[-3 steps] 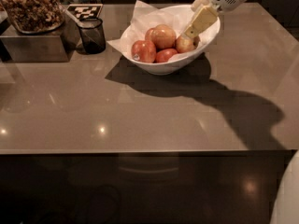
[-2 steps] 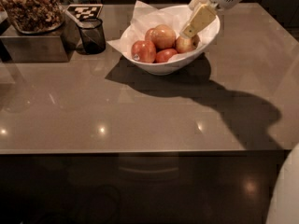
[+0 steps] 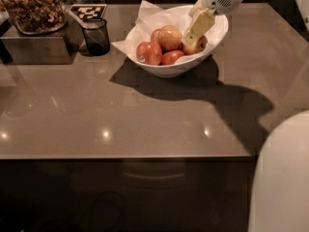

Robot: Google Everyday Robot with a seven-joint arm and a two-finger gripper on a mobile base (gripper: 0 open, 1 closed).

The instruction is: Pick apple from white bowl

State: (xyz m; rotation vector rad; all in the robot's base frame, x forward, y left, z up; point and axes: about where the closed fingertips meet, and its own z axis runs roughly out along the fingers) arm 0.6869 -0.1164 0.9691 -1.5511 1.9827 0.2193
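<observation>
The white bowl (image 3: 166, 70) with crumpled paper lining stands at the back middle of the brown table and holds several apples. The yellow-gold and red apple (image 3: 199, 46) lies at the bowl's right side. My gripper (image 3: 194, 35) reaches down from the upper right into the bowl, right at this apple and partly covering it. A deep red apple with a sticker (image 3: 148, 53) lies at the left. A large pale apple (image 3: 169, 36) lies in the middle, with a smaller red apple (image 3: 172, 57) in front of it.
A small dark glass cup (image 3: 96, 36) stands left of the bowl. A metal box with a tray of nuts (image 3: 34, 13) is at the far left. A checkered marker card (image 3: 88, 11) lies behind the cup. A white rounded robot part (image 3: 285, 178) fills the lower right.
My gripper has moved slightly down and left inside the bowl, closer onto the yellow-gold and red apple. The apples and the bowl have not moved.
</observation>
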